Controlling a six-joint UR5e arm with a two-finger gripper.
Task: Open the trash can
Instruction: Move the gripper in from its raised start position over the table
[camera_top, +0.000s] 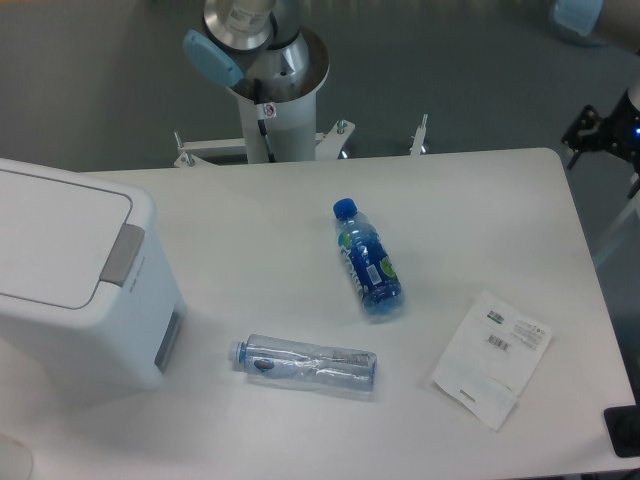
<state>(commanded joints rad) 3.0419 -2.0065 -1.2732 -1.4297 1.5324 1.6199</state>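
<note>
Currently: trash can (70, 290) at table's (300, 200) left edge, lid shut, grey latch tab (122, 253) facing right. Gripper out of view; we can't tell jaw state.

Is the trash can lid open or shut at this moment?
Shut. The trash can has its flat white lid lying level on the body, and the grey latch tab sits flush at its edge.

Arm base (268, 60) upright; gripper unseen
</note>
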